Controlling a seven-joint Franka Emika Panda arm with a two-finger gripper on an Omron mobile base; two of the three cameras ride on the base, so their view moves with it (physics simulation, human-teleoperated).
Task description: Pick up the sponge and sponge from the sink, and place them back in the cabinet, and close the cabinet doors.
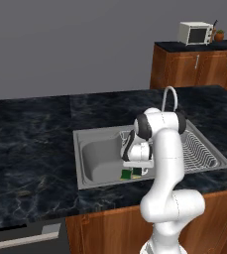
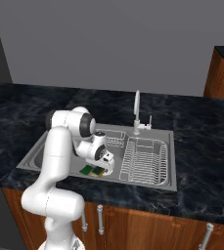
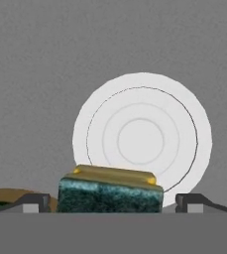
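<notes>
Gripper (image 3: 110, 201) spread wide, holding nothing, low in the sink (image 1: 101, 133) basin. Sponge (image 3: 110, 191) sits squarely between the fingertips (image 3: 31, 202), long axis running across from tip to tip, just near of the round white drain (image 3: 142, 131). Rough dark-green scouring face, yellow body, flat block. Second sponge (image 1: 126, 174) just beside. Basin: smooth grey steel.

Two cameras rode behind my arm, one to its left and one to its right, both looking forward and down from some way back at the sink (image 1: 92, 136). A third looked along my hand, close over the basin floor beneath it and its drain (image 3: 142, 136).
</notes>
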